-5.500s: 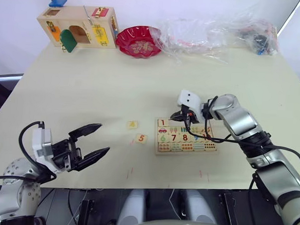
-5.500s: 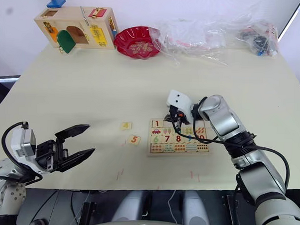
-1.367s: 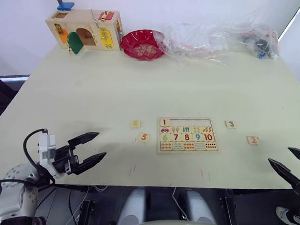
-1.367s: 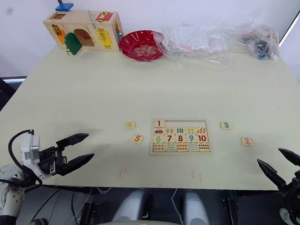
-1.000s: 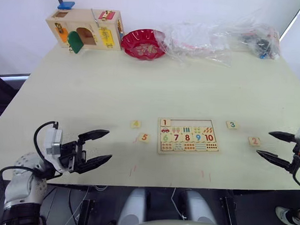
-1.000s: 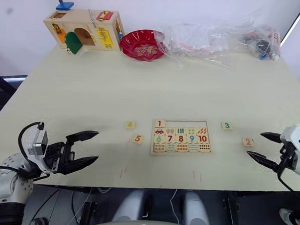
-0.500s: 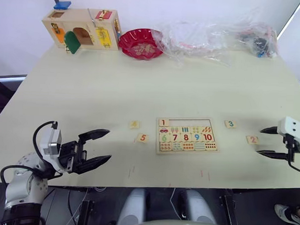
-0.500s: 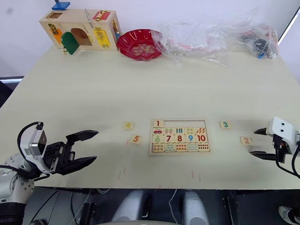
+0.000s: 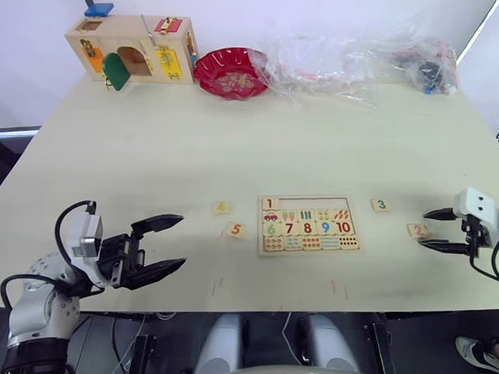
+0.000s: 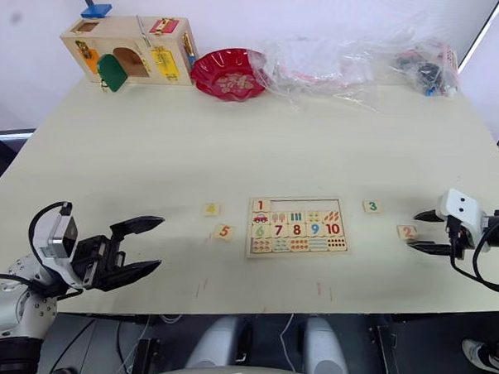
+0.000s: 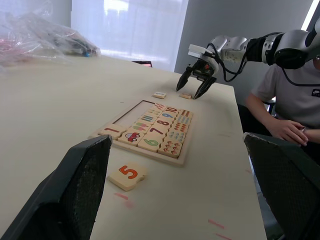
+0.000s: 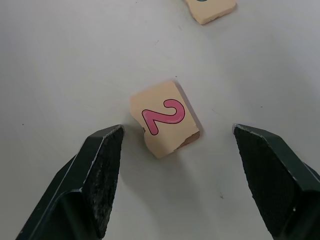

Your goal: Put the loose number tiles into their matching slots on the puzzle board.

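The puzzle board [image 9: 308, 226] lies flat at the table's centre. Tile 1 [image 9: 270, 204] sits in the leftmost slot of its top row, and the other slots [image 9: 315, 203] stand empty. Loose tiles 4 [image 9: 221, 207] and 5 [image 9: 236, 229] lie left of the board, tile 3 [image 9: 381, 205] and tile 2 [image 12: 165, 119] to its right. My right gripper [image 9: 424, 229] is down at the table, open, its fingers [image 12: 100, 170] either side of tile 2 without touching it. My left gripper [image 9: 182, 241] hovers open and empty near the front left edge.
A wooden latch box [image 9: 131, 48], a red dish [image 9: 231, 70] and crumpled plastic bags [image 9: 355, 55] line the far edge. A seated person [image 11: 295, 100] is beyond the table's right side, near my right arm.
My right gripper has come in from the right edge and lowered around tile 2, its jaws narrowing a little. The left gripper has stayed put.
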Action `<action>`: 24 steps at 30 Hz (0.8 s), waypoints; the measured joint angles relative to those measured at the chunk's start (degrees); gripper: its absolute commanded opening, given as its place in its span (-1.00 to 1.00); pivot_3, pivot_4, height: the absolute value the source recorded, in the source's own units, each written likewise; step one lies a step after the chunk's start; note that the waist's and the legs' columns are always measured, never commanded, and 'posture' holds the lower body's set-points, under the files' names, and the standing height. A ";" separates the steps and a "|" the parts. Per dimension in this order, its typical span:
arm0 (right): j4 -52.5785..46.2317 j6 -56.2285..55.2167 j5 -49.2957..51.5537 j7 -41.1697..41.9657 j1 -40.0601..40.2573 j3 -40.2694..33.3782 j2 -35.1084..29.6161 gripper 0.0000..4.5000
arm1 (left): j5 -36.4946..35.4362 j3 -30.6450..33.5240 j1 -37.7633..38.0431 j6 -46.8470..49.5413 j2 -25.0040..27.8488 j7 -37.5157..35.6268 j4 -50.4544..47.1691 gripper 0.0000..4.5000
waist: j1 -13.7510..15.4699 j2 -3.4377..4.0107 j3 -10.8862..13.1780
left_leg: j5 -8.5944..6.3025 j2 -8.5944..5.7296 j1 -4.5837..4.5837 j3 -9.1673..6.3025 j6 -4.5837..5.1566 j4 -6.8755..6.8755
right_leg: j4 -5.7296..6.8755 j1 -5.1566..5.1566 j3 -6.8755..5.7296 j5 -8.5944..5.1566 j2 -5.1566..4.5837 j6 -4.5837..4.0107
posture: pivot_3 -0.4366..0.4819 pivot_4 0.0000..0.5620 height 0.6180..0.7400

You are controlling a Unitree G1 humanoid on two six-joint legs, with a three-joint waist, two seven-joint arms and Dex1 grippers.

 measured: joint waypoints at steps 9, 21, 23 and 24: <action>-0.87 0.66 0.50 0.31 0.42 -0.26 0.93 0.15 | 0.00 -0.01 -1.08 0.13 0.00 0.00 0.00 1.00 | -0.17 -0.02 -0.01 | 0.00 0.02 0.03 -0.02 0.00 0.00 | 0.01 0.01 0.01 0.00 0.02 0.00 | -0.05 -0.47 1.00; -8.67 8.62 3.52 -1.56 5.51 -2.60 1.34 -0.42 | 0.02 -0.04 -1.29 0.78 -0.14 0.14 0.00 1.00 | -0.06 -0.03 -0.02 | 0.00 0.02 0.03 -0.08 0.00 0.00 | 0.01 0.03 -0.02 0.00 0.01 0.00 | -0.05 -0.47 1.00; -12.45 10.85 4.52 -2.73 7.96 -3.43 1.34 -0.42 | 0.04 -0.06 -1.35 0.84 -0.20 0.19 -0.01 1.00 | 0.00 -0.03 -0.01 | 0.00 0.02 0.01 -0.10 0.00 0.00 | 0.00 0.02 -0.03 0.00 0.01 0.00 | -0.05 -0.47 1.00; -14.61 11.95 5.00 -3.49 9.21 -3.66 1.35 -0.42 | 0.04 -0.05 -1.34 0.85 -0.21 0.22 -0.02 1.00 | 0.04 -0.03 -0.01 | 0.00 0.02 0.01 -0.16 0.00 0.00 | 0.00 0.03 -0.04 0.00 0.01 0.00 | -0.05 -0.47 1.00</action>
